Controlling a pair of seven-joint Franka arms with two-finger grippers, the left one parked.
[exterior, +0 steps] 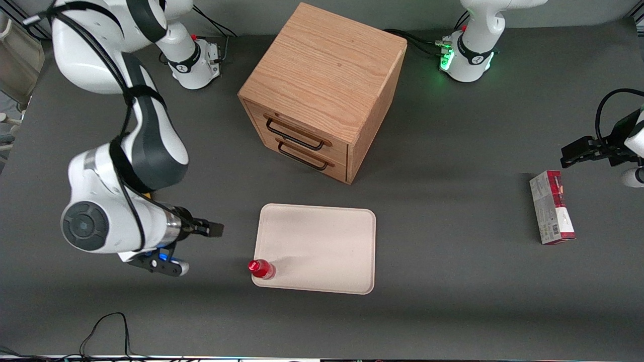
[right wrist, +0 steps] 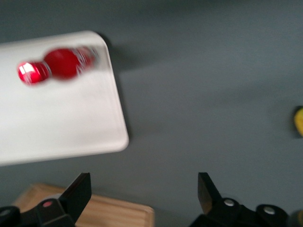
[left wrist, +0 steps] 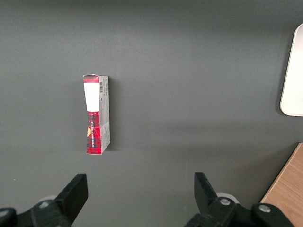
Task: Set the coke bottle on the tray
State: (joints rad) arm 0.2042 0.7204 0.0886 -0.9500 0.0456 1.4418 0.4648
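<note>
Upright coke bottle (exterior: 261, 269) on tray (exterior: 322, 246) corner

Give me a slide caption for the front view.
Small red coke bottle stands on the cream tray's corner; the open gripper hangs beside it, empty.

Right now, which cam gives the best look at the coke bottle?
Front view: the coke bottle stands sharp on a corner of the tray, the open gripper apart from it. The right wrist view shows it blurred. The left wrist view shows the tray's edge, no bottle.
</note>
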